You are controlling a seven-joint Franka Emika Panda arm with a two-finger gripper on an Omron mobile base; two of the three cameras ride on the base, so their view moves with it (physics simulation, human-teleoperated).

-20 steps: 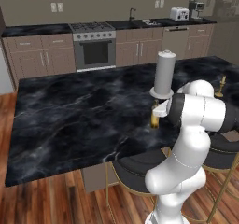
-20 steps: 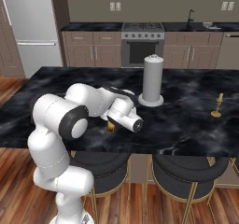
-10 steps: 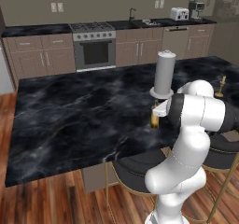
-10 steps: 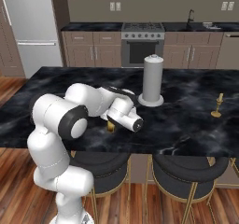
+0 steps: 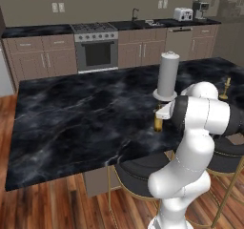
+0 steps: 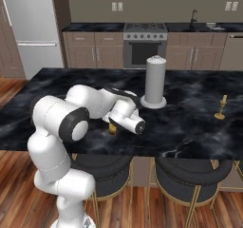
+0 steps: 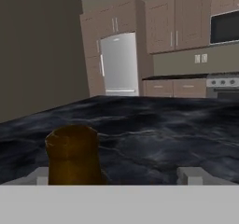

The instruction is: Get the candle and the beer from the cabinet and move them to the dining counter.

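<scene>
The beer [image 5: 158,123], a small brown bottle, stands upright on the black veined dining counter [image 5: 81,113] near its front edge. My gripper [image 7: 116,176] sits around it, open, its fingertips [image 7: 43,175] wide apart. In the hand view the bottle top [image 7: 73,154] is close to the left tip, with a wide gap to the right one. In the right base view the beer [image 6: 113,129] shows just under my hand. The golden candle [image 5: 225,88] stands upright on the counter's right side [image 6: 220,107], well apart from the arm. Taupe wall cabinet doors [image 7: 179,17] are shut; which is the task's cabinet I cannot tell.
A tall white paper-towel roll [image 5: 168,76] stands just behind the beer. Round dark stools [image 6: 192,170] with gold legs sit under the counter's front edge. Stove [image 5: 96,46], sink worktop and toaster [image 5: 182,14] line the far wall; a fridge [image 6: 31,30] stands at the far left.
The arm, the beer and the candle stay where they were. Any spreading of the fingers is too small to make out in the base views.
</scene>
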